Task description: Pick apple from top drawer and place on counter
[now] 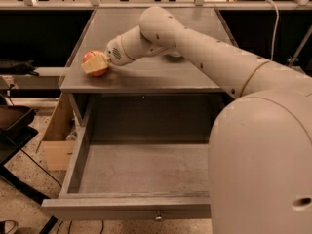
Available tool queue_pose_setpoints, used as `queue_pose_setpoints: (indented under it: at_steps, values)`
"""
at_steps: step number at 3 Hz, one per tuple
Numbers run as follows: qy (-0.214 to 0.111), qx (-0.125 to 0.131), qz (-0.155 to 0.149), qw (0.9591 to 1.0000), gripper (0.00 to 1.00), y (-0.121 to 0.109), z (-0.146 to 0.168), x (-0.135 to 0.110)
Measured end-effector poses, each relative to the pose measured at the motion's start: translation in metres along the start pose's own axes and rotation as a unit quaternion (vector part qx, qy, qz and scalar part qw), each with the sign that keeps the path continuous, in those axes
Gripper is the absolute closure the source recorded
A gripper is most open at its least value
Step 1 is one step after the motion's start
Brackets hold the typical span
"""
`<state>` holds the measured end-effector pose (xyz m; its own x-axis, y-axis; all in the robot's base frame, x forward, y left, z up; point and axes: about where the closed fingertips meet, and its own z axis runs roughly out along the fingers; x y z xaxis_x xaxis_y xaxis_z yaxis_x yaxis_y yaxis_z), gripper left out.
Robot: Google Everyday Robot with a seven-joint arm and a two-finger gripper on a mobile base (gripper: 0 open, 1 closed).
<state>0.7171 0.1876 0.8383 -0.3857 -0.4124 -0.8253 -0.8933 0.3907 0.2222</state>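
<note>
The apple [91, 57], red with yellowish patches, sits at the front left corner of the grey counter [161, 79], close to its left edge. My gripper [96, 65] is at the apple, reaching in from the right, with a pale finger [94, 66] lying across the apple's front. It is opening at the apple, which rests on or just above the counter. The top drawer [126, 211] is pulled wide open below the counter. Its grey floor is bare and its small round knob [158, 217] shows on the front panel.
My large pale arm [253, 130] fills the right side and hides the drawer's right part. A cardboard box [56, 145] stands on the floor left of the cabinet, and dark equipment [12, 126] sits further left. A railing runs along the back.
</note>
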Motion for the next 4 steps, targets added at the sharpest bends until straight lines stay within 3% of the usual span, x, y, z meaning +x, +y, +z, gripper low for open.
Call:
queue_pose_setpoints:
  at_steps: [1,2,3,4]
  values:
    - [0.0,0.0,0.0,1.0,0.04,0.0,0.0,0.0]
    - [-0.001,-0.034,-0.021,0.9992,0.0,0.006,-0.004,-0.018]
    - [0.007,-0.072,-0.058,0.9956,0.0,0.017,-0.023,-0.042]
    - [0.001,-0.113,-0.123,0.986,0.0,0.034,-0.093,-0.058]
